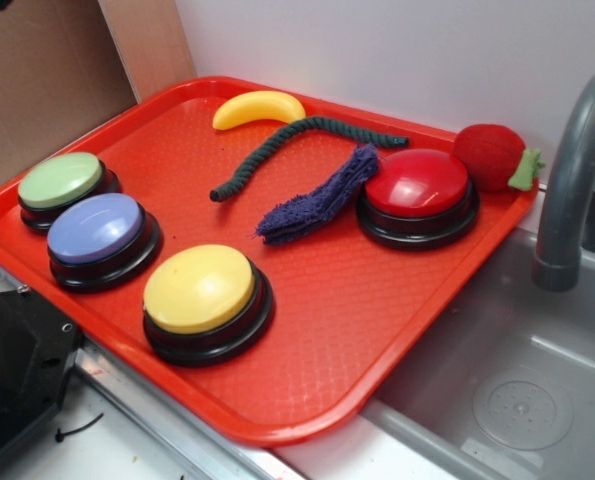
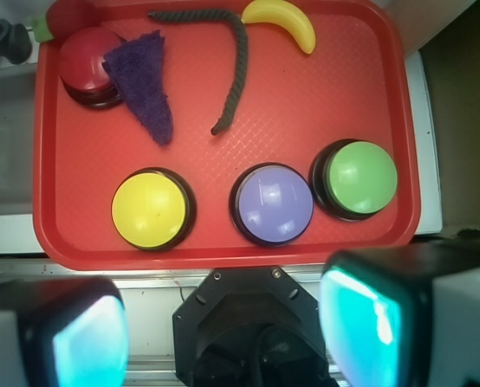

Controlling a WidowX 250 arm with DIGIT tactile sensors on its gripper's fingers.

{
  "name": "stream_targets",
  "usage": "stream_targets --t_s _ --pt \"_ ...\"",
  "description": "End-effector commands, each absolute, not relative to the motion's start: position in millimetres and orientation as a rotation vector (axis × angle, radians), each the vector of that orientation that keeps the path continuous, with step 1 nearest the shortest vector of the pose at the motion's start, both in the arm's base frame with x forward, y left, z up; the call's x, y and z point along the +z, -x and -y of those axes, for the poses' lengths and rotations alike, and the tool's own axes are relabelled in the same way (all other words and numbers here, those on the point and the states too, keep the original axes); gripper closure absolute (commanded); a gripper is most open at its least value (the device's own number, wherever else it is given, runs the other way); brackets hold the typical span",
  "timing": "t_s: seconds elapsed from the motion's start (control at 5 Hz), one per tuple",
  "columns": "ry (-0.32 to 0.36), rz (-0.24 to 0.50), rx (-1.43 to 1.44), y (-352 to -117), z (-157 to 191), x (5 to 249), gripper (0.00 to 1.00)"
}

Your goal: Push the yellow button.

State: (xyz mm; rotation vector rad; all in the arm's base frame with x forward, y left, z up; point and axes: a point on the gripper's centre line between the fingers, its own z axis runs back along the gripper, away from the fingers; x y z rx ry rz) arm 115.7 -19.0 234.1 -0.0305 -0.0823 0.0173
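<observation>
The pincer hangs released, fingers spread, above the smooth rigid yellow domed plastic button, best pressed squarely at its crown.

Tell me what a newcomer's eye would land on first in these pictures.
The bright red tray fills the scene. Along its near edge sit three domed buttons: the yellow button, a lilac-blue button and a green button. A red button sits apart at the far side, with a purple cloth touching it.
</observation>
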Motion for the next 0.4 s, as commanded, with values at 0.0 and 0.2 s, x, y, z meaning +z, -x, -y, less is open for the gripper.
stream_targets --t_s 0.0,0.2 --pt "0.03 0.082 0.017 -115.7 19.0 234.1 0.0" --pt "-0.015 0.041 -0.235 -132.0 61.2 194.1 0.0"
